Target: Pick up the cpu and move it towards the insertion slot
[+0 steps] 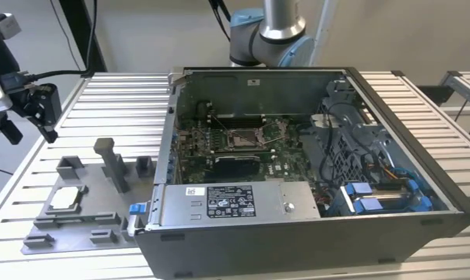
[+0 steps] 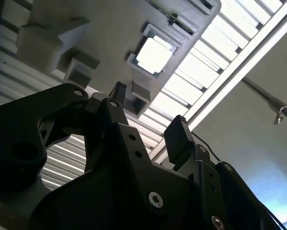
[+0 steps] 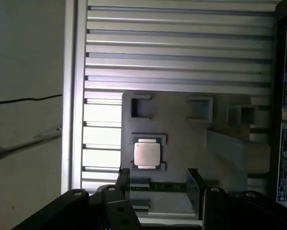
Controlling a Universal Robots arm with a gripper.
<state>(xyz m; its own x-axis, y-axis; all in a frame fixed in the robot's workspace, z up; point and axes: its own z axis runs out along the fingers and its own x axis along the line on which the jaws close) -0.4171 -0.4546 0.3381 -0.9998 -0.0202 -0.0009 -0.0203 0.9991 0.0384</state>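
Observation:
The cpu (image 1: 66, 199), a thin square chip with a silvery top, lies flat in a pocket of the grey fixture tray (image 1: 75, 230) at the exterior view's left. My gripper (image 1: 31, 135) hangs open well above the tray, holding nothing. In the first wrist view the cpu (image 3: 147, 154) sits just ahead of the gap between my two dark fingers (image 3: 194, 184); the second wrist view has the cpu (image 2: 154, 55) beyond the fingertips (image 2: 179, 136). The insertion slot (image 1: 245, 137), a silver-framed socket with wire levers, sits on the green motherboard inside the open computer case.
The case's metal walls (image 1: 258, 87) ring the motherboard, with a power supply (image 1: 235, 201) at its near side and blue-tagged cables (image 1: 375, 195) to the right. Grey posts and blocks (image 1: 114, 166) stand up from the tray. The slatted table (image 1: 118, 111) lies under everything.

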